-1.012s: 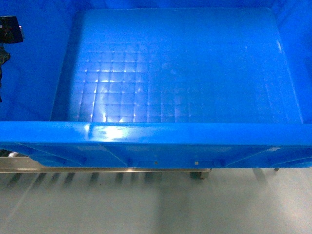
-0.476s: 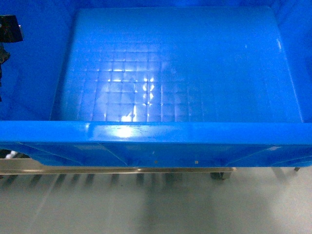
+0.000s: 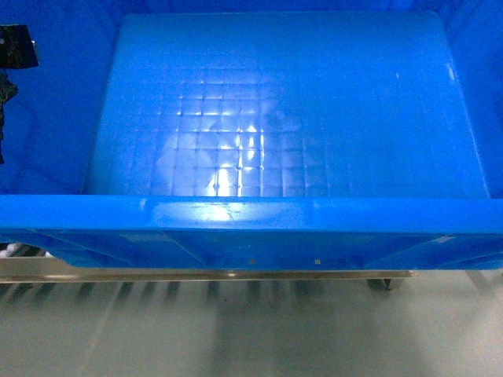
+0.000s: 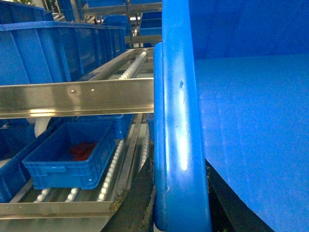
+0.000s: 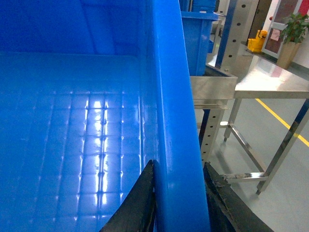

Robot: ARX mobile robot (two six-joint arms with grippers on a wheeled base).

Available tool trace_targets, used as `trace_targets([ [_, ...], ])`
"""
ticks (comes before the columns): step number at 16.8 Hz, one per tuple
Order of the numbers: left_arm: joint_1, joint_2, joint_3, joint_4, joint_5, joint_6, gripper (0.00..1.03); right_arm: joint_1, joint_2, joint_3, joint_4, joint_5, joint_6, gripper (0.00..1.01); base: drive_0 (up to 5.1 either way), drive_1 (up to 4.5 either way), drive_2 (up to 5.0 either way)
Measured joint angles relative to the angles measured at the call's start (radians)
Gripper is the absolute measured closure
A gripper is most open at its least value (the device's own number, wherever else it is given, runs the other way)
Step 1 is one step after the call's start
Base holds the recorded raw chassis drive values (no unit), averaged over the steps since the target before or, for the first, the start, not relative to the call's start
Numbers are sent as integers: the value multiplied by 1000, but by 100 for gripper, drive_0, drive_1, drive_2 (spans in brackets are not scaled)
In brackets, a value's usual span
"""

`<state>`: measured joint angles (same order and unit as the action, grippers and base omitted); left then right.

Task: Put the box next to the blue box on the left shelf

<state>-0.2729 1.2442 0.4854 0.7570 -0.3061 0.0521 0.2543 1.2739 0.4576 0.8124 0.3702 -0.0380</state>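
Observation:
The box (image 3: 275, 102), a big bright-blue crate with a grid-marked floor, fills the head view. I hold it by both side rims. My left gripper (image 4: 181, 193) is shut on the left rim, one dark finger (image 4: 142, 193) outside and one inside the wall. My right gripper (image 5: 179, 166) is shut on the right rim in the same way. The left shelf (image 4: 77, 96) shows its steel front rail and white rollers just left of the box. A large blue box (image 4: 53, 48) stands on that shelf level, left of the held box.
A lower shelf tier carries a small blue crate (image 4: 67, 154) with something red inside. To the right stand a perforated steel post (image 5: 212, 130), another blue crate (image 5: 198, 34) and a steel table (image 5: 270, 82). Grey floor with a yellow line (image 5: 282, 121).
In the head view the steel rail under the box's front edge has slid to the right and more of it shows. The glare on the box floor also shifted right. Both grips are unchanged.

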Motion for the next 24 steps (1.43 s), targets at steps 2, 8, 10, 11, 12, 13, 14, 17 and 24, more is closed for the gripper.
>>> trace_targets([
  [2, 0, 0, 0, -1, 0, 0, 86, 0, 0, 0, 0, 0, 0, 80, -3, 429, -435],
  [8, 0, 0, 0, -2, 0, 0, 86, 0, 0, 0, -3, 0, 0, 80, -3, 429, -435],
  [10, 0, 0, 0, 3, 0, 0, 86, 0, 0, 0, 3, 0, 0, 80, -3, 429, -435],
  [11, 0, 0, 0, 0, 0, 0, 86, 0, 0, 0, -2, 1, 0, 80, -3, 429, -435],
  [12, 0, 0, 0, -1, 0, 0, 86, 0, 0, 0, 0, 1, 0, 80, -3, 429, -435],
  [13, 3, -1, 0, -1, 0, 1, 86, 1, 0, 0, 2, -1, 0, 80, -3, 429, -435],
  [14, 8, -1, 0, -1, 0, 1, 86, 2, 0, 0, 1, -3, 0, 80, -3, 429, -435],
  [17, 3, -1, 0, 0, 0, 0, 86, 0, 0, 0, 0, -2, 0, 80, -1, 143, -145],
  [24, 2, -1, 0, -1, 0, 1, 86, 0, 0, 0, 0, -2, 0, 80, 0, 0, 0],
])
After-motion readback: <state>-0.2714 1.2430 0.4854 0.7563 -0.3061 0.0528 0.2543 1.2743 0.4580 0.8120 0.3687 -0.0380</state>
